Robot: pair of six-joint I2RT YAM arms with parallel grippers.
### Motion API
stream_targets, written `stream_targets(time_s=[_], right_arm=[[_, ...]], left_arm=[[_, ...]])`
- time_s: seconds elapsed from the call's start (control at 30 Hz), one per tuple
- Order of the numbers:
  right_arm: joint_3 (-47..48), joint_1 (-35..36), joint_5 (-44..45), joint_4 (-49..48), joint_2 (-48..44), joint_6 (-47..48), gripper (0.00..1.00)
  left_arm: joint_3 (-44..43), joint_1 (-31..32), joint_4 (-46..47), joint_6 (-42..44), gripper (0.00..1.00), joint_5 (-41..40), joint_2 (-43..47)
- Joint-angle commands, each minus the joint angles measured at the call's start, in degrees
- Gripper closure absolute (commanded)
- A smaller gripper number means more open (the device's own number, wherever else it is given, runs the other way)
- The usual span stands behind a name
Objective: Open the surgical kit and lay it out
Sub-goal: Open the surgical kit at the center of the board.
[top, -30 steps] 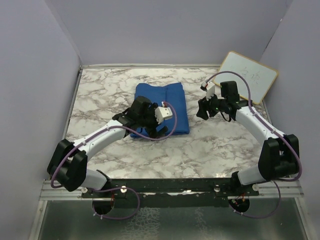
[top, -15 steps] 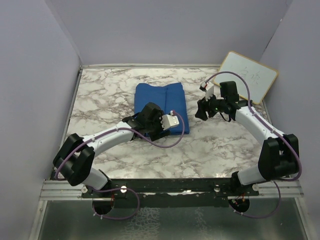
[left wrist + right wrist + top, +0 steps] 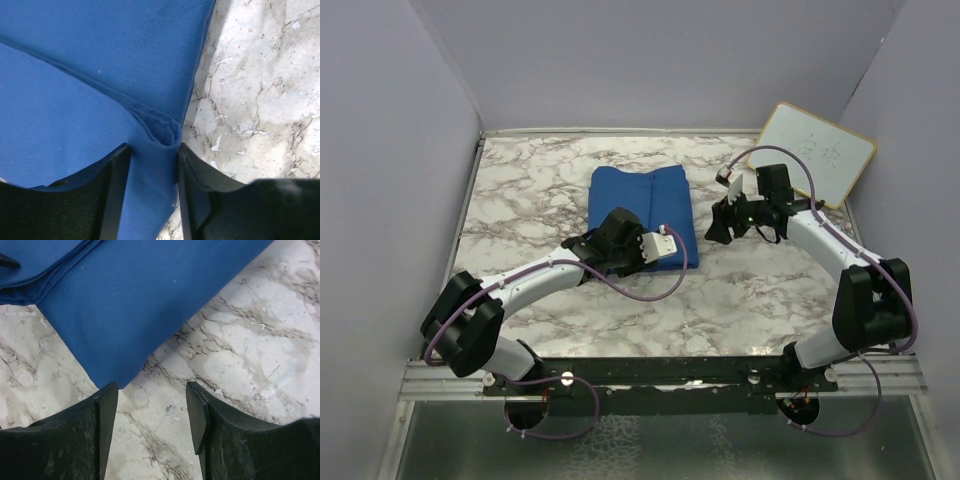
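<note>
Left wrist: left end effector [image 3: 150, 192] clamps hem fold at corner of wrap [image 3: 90, 75]. Wrap folded, mid-table [image 3: 520, 190]. Right end effector [image 3: 150, 425] wide, empty, beside another wrap corner. Best: peel flap outward, low and slow; right pins bundle if it slides.

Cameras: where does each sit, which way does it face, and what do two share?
Top external: above and behind, looking down at marble table, left arm, right arm, blue wrap, whiteboard.
Left wrist: on the left arm, looking down past the left gripper, which pinches a wrap fold.
Right wrist: looking down past the open right gripper at the wrap's corner.
Shared: all three show wrap and marble.
</note>
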State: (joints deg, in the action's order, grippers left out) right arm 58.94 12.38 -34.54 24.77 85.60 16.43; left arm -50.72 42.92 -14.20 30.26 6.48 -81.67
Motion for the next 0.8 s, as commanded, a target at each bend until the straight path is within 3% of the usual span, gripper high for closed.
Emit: stream_targets(time_s=[0.0, 0.3, 0.47, 0.77], right_arm=[[-1.0, 0.5, -7.8, -2.5, 2.8, -0.7, 0.42], [-0.1, 4.2, -9.0, -7.2, 8.9, -5.0, 0.41], [2.2, 4.5, -9.6, -10.0, 13.5, -7.9, 0.42], [12.3, 4.6, -8.6, -11.6, 22.8, -11.1, 0.49]], left_arm=[[1.1, -0.2, 1.2, 2.8, 0.61, -3.5, 0.2], [0.6, -1.3, 2.4, 4.9, 0.76, -4.7, -3.2], [0.3, -4.9, 4.6, 5.6, 0.82, -4.0, -4.7], [-4.1, -9.8, 7.7, 4.8, 0.85, -0.7, -10.1]])
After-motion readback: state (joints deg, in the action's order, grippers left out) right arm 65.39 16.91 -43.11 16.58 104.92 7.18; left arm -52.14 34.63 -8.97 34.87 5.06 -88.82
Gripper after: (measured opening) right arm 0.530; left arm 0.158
